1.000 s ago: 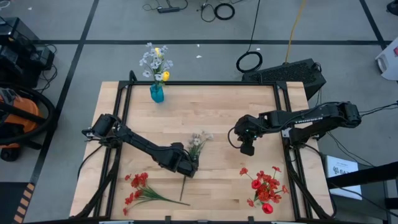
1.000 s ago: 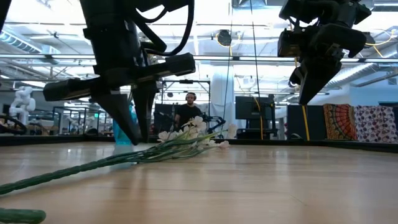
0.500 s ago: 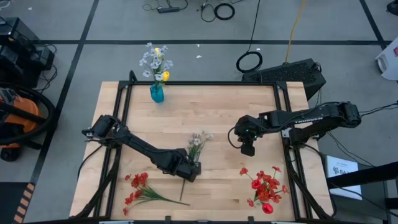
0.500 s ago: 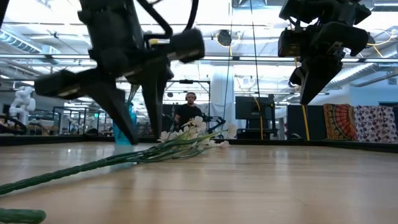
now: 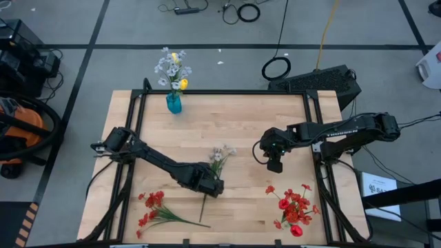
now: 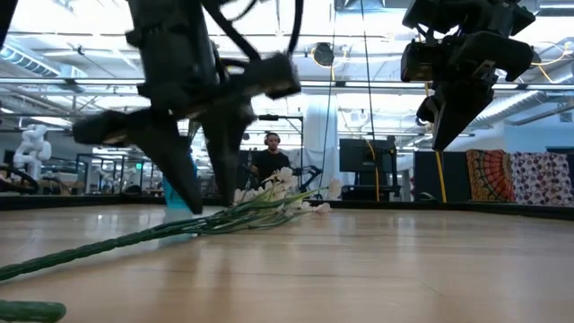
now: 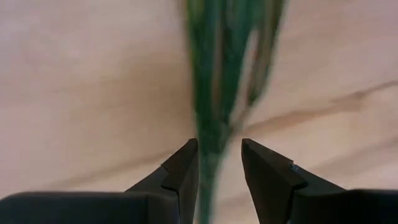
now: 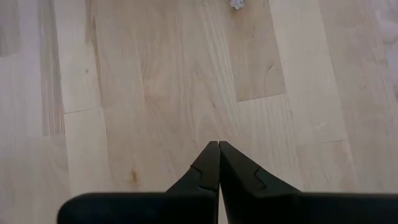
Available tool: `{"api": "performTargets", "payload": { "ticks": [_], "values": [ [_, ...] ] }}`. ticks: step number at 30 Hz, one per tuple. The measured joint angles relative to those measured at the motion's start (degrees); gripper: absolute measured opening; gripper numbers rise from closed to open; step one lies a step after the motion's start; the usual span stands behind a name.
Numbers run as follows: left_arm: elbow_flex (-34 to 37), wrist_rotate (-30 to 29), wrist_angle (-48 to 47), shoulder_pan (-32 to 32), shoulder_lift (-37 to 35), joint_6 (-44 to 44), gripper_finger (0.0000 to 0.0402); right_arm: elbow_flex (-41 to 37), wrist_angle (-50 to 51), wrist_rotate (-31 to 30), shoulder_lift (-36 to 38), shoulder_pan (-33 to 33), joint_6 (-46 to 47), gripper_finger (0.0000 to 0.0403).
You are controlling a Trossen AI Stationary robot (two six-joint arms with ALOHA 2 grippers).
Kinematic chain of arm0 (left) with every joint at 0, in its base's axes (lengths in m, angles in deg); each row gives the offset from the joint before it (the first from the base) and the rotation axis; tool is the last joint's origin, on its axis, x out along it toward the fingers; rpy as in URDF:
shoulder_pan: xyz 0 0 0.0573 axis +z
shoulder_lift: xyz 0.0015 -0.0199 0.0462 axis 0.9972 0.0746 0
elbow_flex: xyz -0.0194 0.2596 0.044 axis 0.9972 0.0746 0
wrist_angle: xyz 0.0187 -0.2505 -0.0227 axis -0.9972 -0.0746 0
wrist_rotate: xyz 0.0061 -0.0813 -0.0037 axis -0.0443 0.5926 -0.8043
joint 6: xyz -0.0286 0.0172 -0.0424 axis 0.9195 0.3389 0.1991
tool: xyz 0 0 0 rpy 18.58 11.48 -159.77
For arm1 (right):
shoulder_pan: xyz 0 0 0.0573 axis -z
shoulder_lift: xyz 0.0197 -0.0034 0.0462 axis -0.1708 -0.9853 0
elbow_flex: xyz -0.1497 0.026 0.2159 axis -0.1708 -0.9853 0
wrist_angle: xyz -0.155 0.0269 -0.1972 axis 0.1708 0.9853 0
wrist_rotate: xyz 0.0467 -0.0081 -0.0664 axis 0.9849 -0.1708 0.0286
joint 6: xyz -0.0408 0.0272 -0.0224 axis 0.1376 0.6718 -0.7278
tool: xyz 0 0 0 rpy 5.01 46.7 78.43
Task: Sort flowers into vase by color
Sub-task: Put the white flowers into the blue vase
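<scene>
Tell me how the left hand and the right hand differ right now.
The left hand is open, its fingers straddling the green stem of the white flower sprig low over the table; the right hand is shut on nothing. The left hand sits mid-table near the front; the right hand hangs above bare wood on the right side. Both are dark and two-fingered.

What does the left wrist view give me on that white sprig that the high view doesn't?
Only the left wrist view: the open left gripper straddling the white-blossom sprig's thin green stem over bare wood.

Only the high view: the small teal-blue translucent vase with white and yellow flowers at the table's far edge, two groups of red flowers near the front edge, and the waiting right gripper.

Both: the left gripper over that sprig's stem.
</scene>
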Motion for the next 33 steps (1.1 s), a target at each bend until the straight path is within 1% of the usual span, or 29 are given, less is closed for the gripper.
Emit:
{"api": "performTargets", "payload": {
  "ticks": [4, 11, 13, 14, 16, 19, 21, 22, 25, 26, 30, 33],
  "values": [
    [0.02, 0.75, 0.29, 0.83, 1.27, -2.48, 0.0128, 0.00, 0.01, -0.02, 0.00, 0.00, 0.00, 0.0000],
    [-0.28, 0.79, 0.11, 1.02, 4.60, -3.49, 0.0128, 0.00, -0.71, -0.02, -0.02, 0.00, -0.02, 0.0000],
    [-0.28, 1.06, -0.07, 1.03, 4.86, -3.75, 0.0122, 0.00, -0.85, -0.02, -0.02, 0.01, -0.02, 0.0000],
    [-0.28, 1.37, -0.38, 1.08, 4.88, -3.80, 0.0115, 0.00, -1.10, 0.00, -0.02, 0.02, -0.02, 0.0000],
    [-0.28, 2.08, -1.49, 1.32, 4.82, -3.88, 0.0088, 0.00, -1.37, 0.00, -0.02, 0.02, -0.04, 0.0000],
    [-0.21, 2.39, -3.16, 1.54, 4.37, -3.84, 0.0026, 0.00, -2.29, -0.01, -0.02, 0.02, -0.37, 0.0000],
    [-0.17, 2.43, -3.26, 1.70, 4.13, -4.68, 0.0013, 0.00, -2.62, -0.02, -0.02, 0.00, -0.64, 0.0000],
    [-0.15, 2.43, -3.14, 1.88, 4.11, -7.33, 0.0014, 0.00, -2.79, -0.01, -0.02, 0.02, -0.73, 0.0000],
    [-0.13, 3.40, -2.89, 2.50, 4.11, -19.87, 0.0012, 0.00, -2.95, -0.02, -0.02, 0.01, -1.49, 0.0000],
    [-0.14, 3.97, -2.90, 2.73, 4.13, -22.79, 0.0012, 0.00, -2.71, -0.05, -0.02, 0.02, -1.48, 0.0000],
    [-0.83, 5.22, -3.39, 3.47, 4.16, -29.43, 0.0010, 0.00, 0.66, -0.38, -0.02, 0.00, -2.31, 0.0000],
    [-1.15, 3.25, -3.33, 3.78, 4.16, -34.83, 0.0010, 0.00, 1.08, -1.96, -0.02, 0.01, -3.19, 0.0000]
  ]
}}
